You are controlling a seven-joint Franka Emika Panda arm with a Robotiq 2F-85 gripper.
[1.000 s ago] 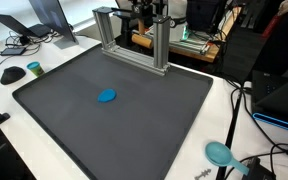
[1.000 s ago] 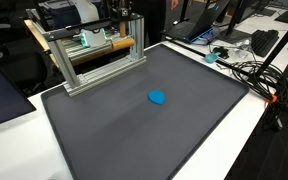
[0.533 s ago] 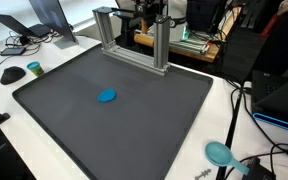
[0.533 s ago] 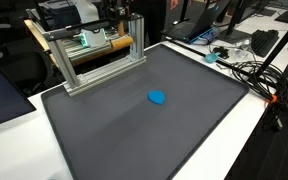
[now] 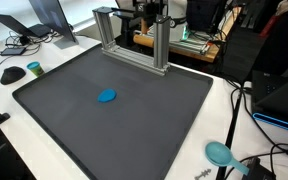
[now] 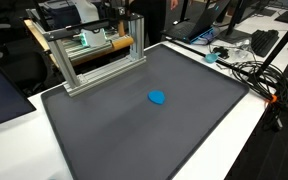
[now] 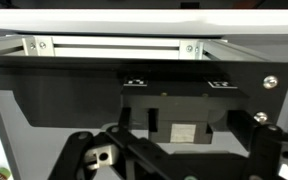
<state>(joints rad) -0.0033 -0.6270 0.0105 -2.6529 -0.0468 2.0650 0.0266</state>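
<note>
A small blue rounded object lies alone near the middle of the dark mat. An aluminium frame stands at the mat's far edge. My gripper is up behind that frame, far from the blue object, and only part of the arm shows in both exterior views. In the wrist view its fingers sit wide apart at the lower corners, open. Between them is a dark block with a pale label under the frame's bar.
A teal scoop lies on the white table beside the mat's near corner. A mouse, a small green tub and a laptop sit at one side. Cables run along another edge. A brown roller rests behind the frame.
</note>
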